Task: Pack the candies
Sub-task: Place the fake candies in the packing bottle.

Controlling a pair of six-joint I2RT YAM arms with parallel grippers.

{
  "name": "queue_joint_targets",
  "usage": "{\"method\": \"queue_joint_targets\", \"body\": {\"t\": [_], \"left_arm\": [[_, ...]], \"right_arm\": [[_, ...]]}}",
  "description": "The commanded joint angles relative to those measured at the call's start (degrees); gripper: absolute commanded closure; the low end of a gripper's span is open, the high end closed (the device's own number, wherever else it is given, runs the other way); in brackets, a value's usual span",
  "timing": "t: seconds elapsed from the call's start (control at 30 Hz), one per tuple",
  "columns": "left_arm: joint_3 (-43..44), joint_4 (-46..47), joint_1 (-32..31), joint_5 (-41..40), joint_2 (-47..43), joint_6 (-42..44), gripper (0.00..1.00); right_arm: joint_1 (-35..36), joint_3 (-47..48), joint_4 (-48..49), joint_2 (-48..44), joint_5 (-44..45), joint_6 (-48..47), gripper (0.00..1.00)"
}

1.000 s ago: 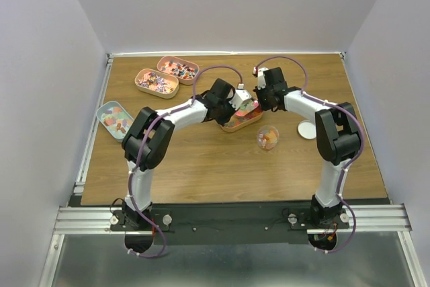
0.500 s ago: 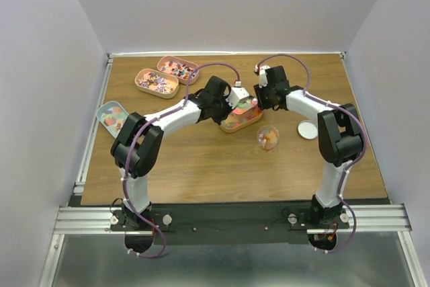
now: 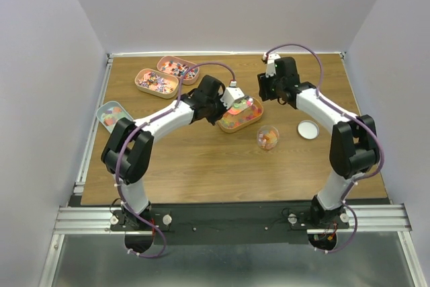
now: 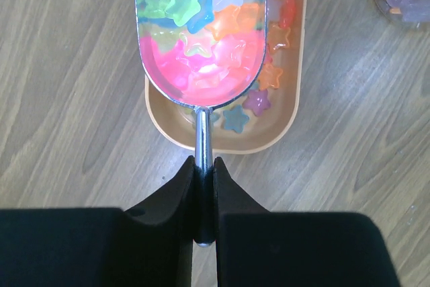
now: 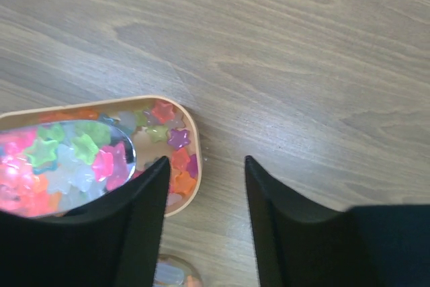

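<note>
Star-shaped candies (image 4: 201, 45) in pink, orange, green and pale colours fill the bowl of a silver scoop (image 4: 201, 5). My left gripper (image 4: 204, 162) is shut on the scoop's thin handle (image 4: 203, 132). The scoop hangs over an orange oval tin (image 4: 222, 144) that holds more candies (image 5: 178, 139). In the top view the tin (image 3: 250, 123) lies mid-table, with the left gripper (image 3: 227, 102) at its left end. My right gripper (image 5: 206, 166) stands open above bare wood beside the tin's rim (image 5: 195, 146), with nothing between its fingers. From above, the right gripper (image 3: 265, 95) sits just past the tin's far right end.
A small clear jar (image 3: 267, 137) with a few candies stands in front of the tin, its white lid (image 3: 308, 129) to the right. Two pink tins (image 3: 156, 83) (image 3: 178, 68) of sweets sit far left, and a teal tin (image 3: 113, 116) lies by the left edge.
My right gripper has opened and risen. The left arm has lifted and drawn back slightly, its elbow swinging left, and still holds the scoop over the tin.
</note>
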Motion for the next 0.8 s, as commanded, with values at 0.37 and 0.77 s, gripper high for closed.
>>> {"method": "queue_joint_targets", "body": {"t": [0.37,0.77], "left_arm": [[-2.6,-6.8,-3.5,6.4,-9.8,4.7,1.00],[2.5,-16.1,-11.5,0.8,-9.3,1.8,1.00]], "right_arm": [[-0.8,-8.7,-6.4,-16.9,-2.2,12.2,0.40],[-1.0,-22.6,-12.3,-34.2,11.6,20.8,0.21]]}}
